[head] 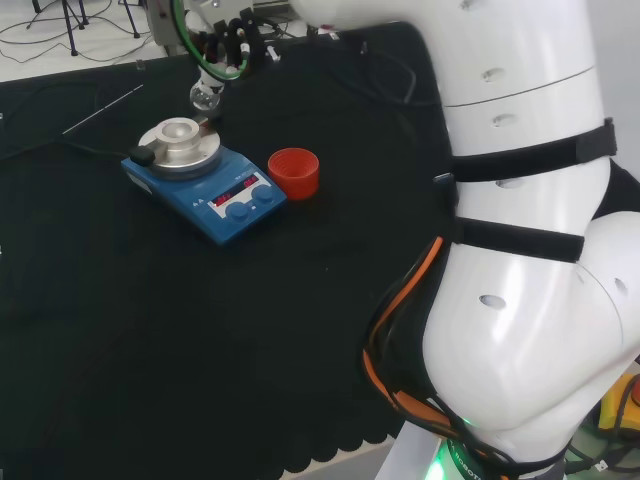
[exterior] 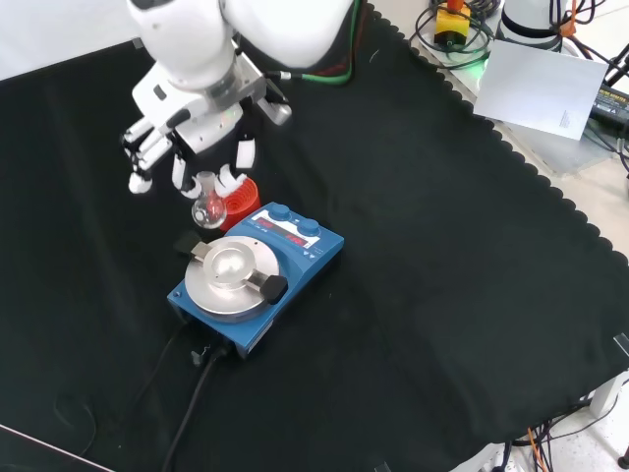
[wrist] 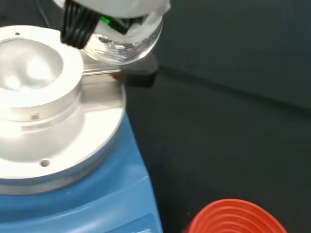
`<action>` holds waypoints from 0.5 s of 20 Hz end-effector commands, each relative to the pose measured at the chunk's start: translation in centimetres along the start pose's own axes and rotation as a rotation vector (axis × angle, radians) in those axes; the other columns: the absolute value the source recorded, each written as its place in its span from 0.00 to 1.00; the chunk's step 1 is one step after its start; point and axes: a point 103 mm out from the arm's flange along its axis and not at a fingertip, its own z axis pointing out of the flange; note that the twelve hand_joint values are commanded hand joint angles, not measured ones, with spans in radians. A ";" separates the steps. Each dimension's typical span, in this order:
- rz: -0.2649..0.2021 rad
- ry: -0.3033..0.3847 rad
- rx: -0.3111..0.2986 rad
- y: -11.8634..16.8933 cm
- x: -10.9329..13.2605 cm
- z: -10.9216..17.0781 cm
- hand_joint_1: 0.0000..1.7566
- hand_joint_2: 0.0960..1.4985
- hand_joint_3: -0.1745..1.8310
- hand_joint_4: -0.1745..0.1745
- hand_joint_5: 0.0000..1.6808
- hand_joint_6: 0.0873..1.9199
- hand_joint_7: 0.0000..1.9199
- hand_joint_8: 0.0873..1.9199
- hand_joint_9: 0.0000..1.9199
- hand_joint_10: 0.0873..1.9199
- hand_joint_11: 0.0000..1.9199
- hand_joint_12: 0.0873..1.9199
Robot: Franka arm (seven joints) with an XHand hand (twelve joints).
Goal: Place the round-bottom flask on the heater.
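We see the hand (exterior: 201,128) with its fingers curled round the neck of the round-bottom flask (exterior: 207,208), which hangs in the air just beside the heater (exterior: 257,277), not yet over its metal bowl (exterior: 231,264). The red ribbed stand (head: 293,172) sits empty near the heater on the table (head: 150,330). If we lower now, the bulb could strike the bowl's rim (it hangs off-centre) and slip or crack.

Materials and finishes, bench items
Clear glossy glass round-bottom flask (wrist: 127,41); brushed-metal-topped blue heater (exterior: 257,278); ribbed red ring stand (head: 294,172); matt black cloth (exterior: 442,256).
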 end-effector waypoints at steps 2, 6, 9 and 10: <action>-0.042 -0.035 0.039 0.3 2.8 0.4 0.64 0.38 0.44 1.00 0.75 0.34 0.11 0.25 0.19 0.29 0.00 0.68; -0.051 -0.028 0.039 0.3 2.7 0.4 0.64 0.38 0.44 1.00 0.75 0.34 0.11 0.25 0.19 0.29 0.00 0.68; -0.057 -0.040 0.045 0.4 3.4 0.3 0.64 0.38 0.44 1.00 0.75 0.34 0.11 0.25 0.19 0.29 0.00 0.68; -0.059 -0.044 0.046 0.5 3.7 0.2 0.64 0.38 0.44 1.00 0.75 0.34 0.11 0.25 0.19 0.29 0.00 0.68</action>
